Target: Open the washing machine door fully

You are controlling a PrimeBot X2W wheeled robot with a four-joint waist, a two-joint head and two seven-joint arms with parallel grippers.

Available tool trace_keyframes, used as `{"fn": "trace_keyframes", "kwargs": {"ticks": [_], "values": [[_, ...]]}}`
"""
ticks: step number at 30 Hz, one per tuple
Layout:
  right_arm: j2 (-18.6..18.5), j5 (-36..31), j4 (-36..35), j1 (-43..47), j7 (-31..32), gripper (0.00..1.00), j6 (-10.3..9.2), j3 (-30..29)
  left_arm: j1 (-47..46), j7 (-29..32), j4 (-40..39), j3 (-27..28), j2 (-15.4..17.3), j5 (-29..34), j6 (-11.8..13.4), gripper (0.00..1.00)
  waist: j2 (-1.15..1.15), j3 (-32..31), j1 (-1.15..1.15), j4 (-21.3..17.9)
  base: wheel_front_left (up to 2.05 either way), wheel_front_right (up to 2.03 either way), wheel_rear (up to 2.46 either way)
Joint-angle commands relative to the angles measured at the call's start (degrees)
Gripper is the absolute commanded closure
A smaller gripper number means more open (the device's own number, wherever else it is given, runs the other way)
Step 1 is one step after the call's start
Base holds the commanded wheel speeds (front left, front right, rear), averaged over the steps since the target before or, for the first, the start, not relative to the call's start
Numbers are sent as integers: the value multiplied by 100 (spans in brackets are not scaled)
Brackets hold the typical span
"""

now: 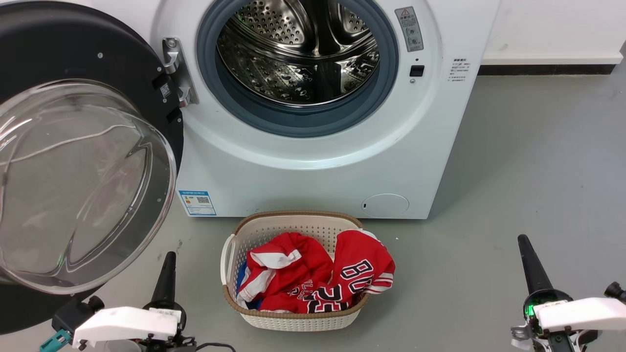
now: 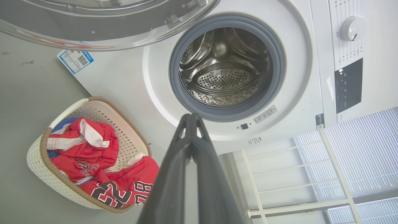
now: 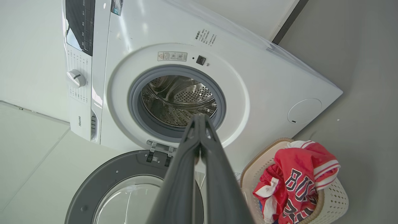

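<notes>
Ahead of you the washing machine (image 1: 318, 161) stands on the floor (image 1: 528, 171), its drum (image 1: 298, 54) inside the front opening. The washing machine door (image 1: 73, 49) hangs from a hinge (image 1: 176, 73) left of that opening, out to your left. A basket (image 1: 293, 320) sits on the floor just before the machine, clothes (image 1: 313, 278) in it. Your left pincer (image 1: 169, 256) is left of the basket, your right pincer (image 1: 524, 242) well to its right.

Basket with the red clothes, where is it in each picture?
Head view: basket at the bottom middle, in front of the washing machine.
Left wrist view: basket at the lower left.
Right wrist view: basket at the lower right.
Shared landmark: the steel drum.
</notes>
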Motion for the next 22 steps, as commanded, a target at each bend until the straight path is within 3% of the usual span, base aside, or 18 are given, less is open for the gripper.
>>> {"fn": "trace_keyframes", "kwargs": {"ticks": [1,22], "values": [[-34,143,-3,-120,42,100,1,-16,-144,30,-17,31,3,-128,-47,100,0,0,0,0,0,0,0],[-15,1196,194,-321,330,100,0,-104,-298,312,109,104,2,-1276,-112,100,0,7,0,-7,0,0,0]]}}
